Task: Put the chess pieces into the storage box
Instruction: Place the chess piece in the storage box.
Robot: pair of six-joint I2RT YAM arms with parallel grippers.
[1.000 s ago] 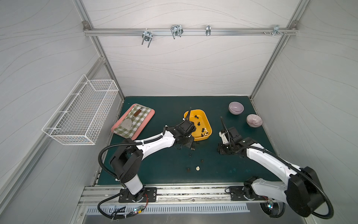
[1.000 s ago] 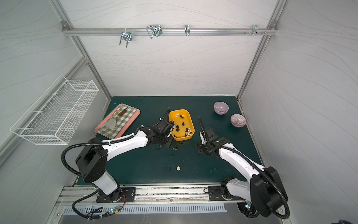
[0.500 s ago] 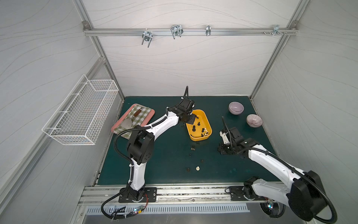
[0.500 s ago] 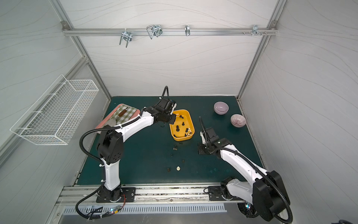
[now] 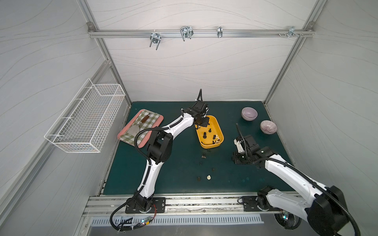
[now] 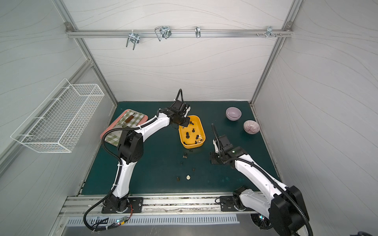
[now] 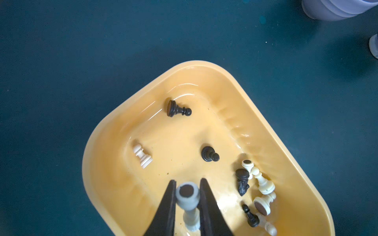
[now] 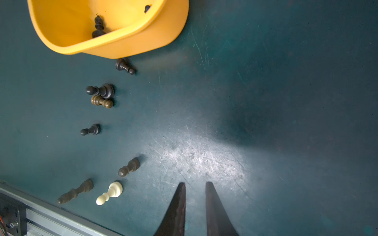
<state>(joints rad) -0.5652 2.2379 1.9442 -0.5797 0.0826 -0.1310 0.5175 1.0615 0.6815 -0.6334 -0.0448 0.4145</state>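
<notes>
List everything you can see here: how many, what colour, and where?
Storage box: one, yellow, on the green mat.
Chess pieces in the box: about nine, black and cream, on its floor.
Chess pieces on the mat: seven, six dark and one cream, near the box.
Bowls: two, lilac, mat's far right corner.
Tray: one, pink with checked cloth, mat's far left.
Wire basket: one, white, left wall.
Hooks: four, silver, overhead rail.
Left end effector: one, black, over the box, shut on a pale piece.
Right end effector: one, black, narrowly open, empty, beside the box.
</notes>
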